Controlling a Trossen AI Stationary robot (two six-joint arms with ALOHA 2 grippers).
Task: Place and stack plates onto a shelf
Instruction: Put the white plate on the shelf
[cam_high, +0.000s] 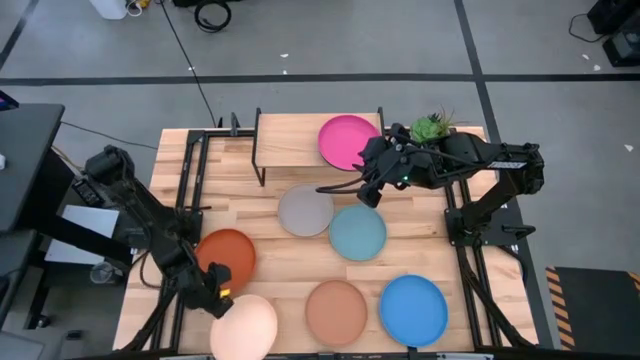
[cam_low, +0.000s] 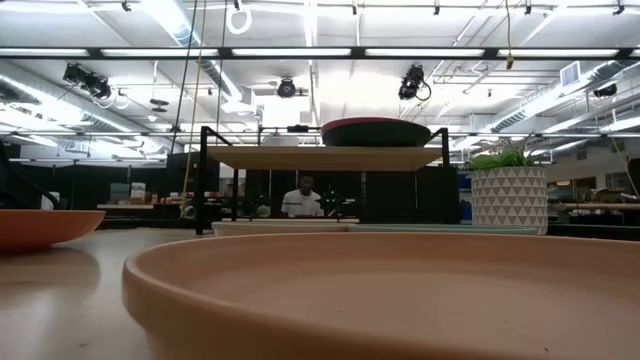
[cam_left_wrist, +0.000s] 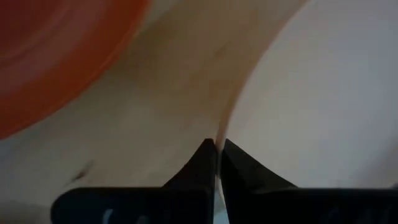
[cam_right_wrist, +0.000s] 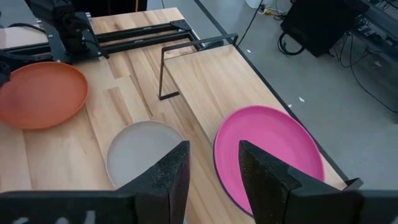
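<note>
Filling the bottom of the low view, the tan plate (cam_low: 380, 300) lies nearest the lens; from above it sits at lower centre of the bench (cam_high: 270, 255). Largest is that slatted bench, and at its top edge stands the shelf (cam_high: 290, 140), with the pink plate (cam_high: 345, 140) on the shelf's right half. Both arms are dark. The right one reaches in from the right, and its claw (cam_right_wrist: 208, 168) hangs with fingers spread just beside the pink plate's near edge, gripping nothing. The left claw (cam_left_wrist: 217, 152), at lower left of the high view, has its fingertips pressed nearly together on the rim of the cream plate (cam_high: 243, 325). Just above that plate lies the orange plate (cam_high: 230, 255). At mid-bench the grey plate (cam_high: 305, 210) and the teal plate (cam_high: 358, 232) lie side by side. The blue plate (cam_high: 413, 310) lies at lower right, beside the tan one. A potted plant (cam_high: 430, 127) stands at the shelf's right end.
</note>
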